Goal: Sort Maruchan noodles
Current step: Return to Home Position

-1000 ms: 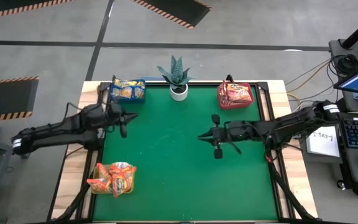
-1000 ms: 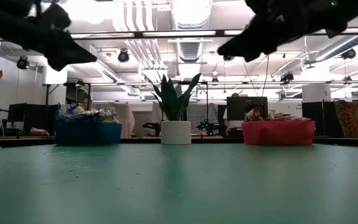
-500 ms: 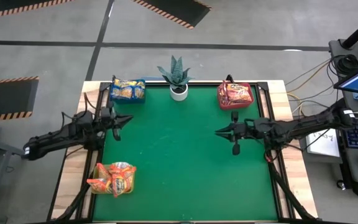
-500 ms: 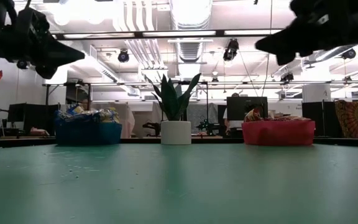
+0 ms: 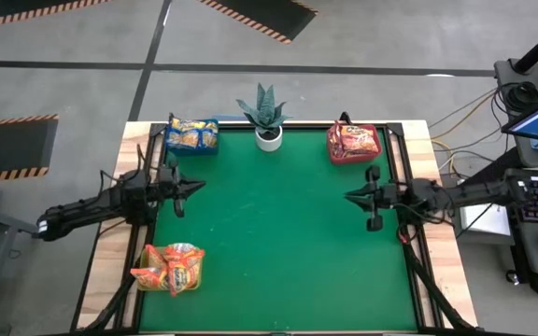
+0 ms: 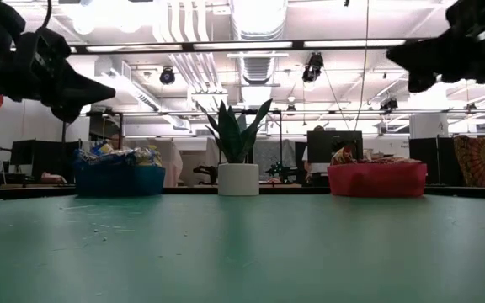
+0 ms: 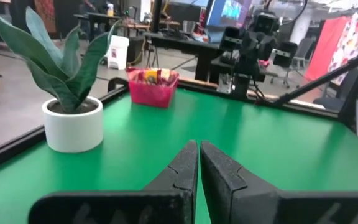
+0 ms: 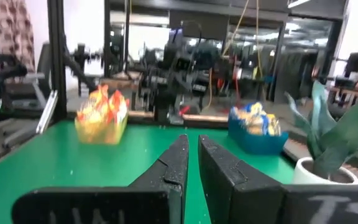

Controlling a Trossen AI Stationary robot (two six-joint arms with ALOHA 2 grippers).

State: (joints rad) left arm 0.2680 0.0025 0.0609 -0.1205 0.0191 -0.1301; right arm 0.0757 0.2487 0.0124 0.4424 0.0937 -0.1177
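The Maruchan noodles lie in three bins on the green table. Blue-edged yellow packets (image 5: pixel 191 136) fill a blue bin at the far left. Red packets (image 5: pixel 353 140) fill a red bin at the far right. Orange packets (image 5: pixel 171 268) fill a bin at the near left. My left gripper (image 5: pixel 200 186) hovers shut and level over the table's left edge, with nothing in it (image 7: pixel 199 152). My right gripper (image 5: pixel 348 196) hovers shut over the right side, also with nothing in it (image 8: pixel 191 146).
A potted plant in a white pot (image 5: pixel 268 136) stands at the far middle, between the blue bin (image 6: pixel 118 178) and the red bin (image 6: pixel 376 178). The green mat (image 5: pixel 278 243) between the two arms is bare. A desk with a keyboard and screen stands beyond the right edge.
My right gripper has drawn back from the table's middle toward the right edge, staying shut. My left gripper has sunk a little over the left edge, still shut. The bins and packets have not moved.
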